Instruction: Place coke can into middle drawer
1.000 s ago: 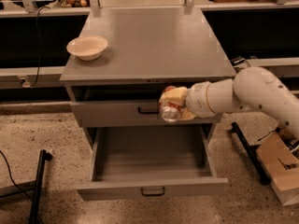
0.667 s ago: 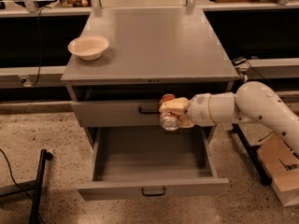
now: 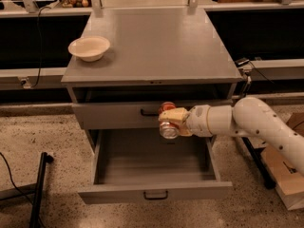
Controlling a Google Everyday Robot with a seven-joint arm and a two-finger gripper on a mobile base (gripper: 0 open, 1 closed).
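My gripper (image 3: 171, 120) is shut on the coke can (image 3: 168, 126), an orange-red can with a silver end facing the camera. It holds the can in the air in front of the top drawer's front, above the back part of the open middle drawer (image 3: 154, 163). The middle drawer is pulled far out and shows a bare grey floor; its front with a black handle (image 3: 156, 194) is nearest the camera. My white arm (image 3: 247, 122) reaches in from the right.
A cream-white bowl (image 3: 89, 48) sits at the left on the grey cabinet top (image 3: 156, 42). The top drawer (image 3: 118, 115) stands slightly open. A black stand leg (image 3: 39, 186) is on the floor at left, a cardboard box (image 3: 287, 175) at right.
My arm and the can have moved left and a little lower, over the open drawer. The camera view has not shifted.
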